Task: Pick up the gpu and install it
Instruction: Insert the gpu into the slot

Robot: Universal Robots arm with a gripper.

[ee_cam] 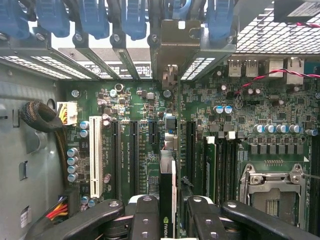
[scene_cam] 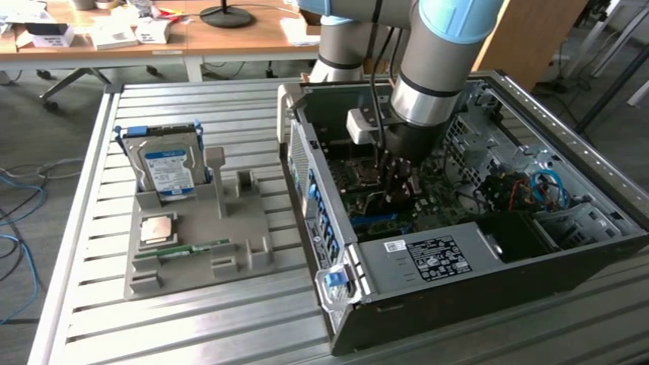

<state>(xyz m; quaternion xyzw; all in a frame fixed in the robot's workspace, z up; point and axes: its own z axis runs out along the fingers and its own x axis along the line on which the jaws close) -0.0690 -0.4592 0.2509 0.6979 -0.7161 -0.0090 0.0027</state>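
Black-edged gpu [ee_cam: 168,200] is pinched edge-on in the pincer [ee_cam: 169,222], dark fingers [ee_cam: 144,220] closed on it from both sides. It hangs inside the computer case [scene_cam: 426,304], just above the green circuit board [ee_cam: 135,100], among the long black slots [ee_cam: 116,155]. Case stands on the slatted metal bench [scene_cam: 203,327], toward the edge on the exterior view's right. A grey tray [scene_cam: 254,258] w/ the hard drive [scene_cam: 167,167] is nearer the opposite edge. Risks, as I judge them: card is thin & smooth, grip is narrow, so a slight tilt could land its contact edge beside a slot, not in one. A push down would then bend the card or scrape the board. What looks like its metal bracket end [ee_cam: 170,75] has to clear the rear frame & the blue latches [ee_cam: 90,20]; a snag there could twist the card in the grip. Small upright silver capacitors [ee_cam: 72,162] & thin red-black wires [ee_cam: 270,75] are close enough to get knocked. Materials: perforated sheet steel walls, glossy hard plastic latches, matte board, ribbed aluminium bench.
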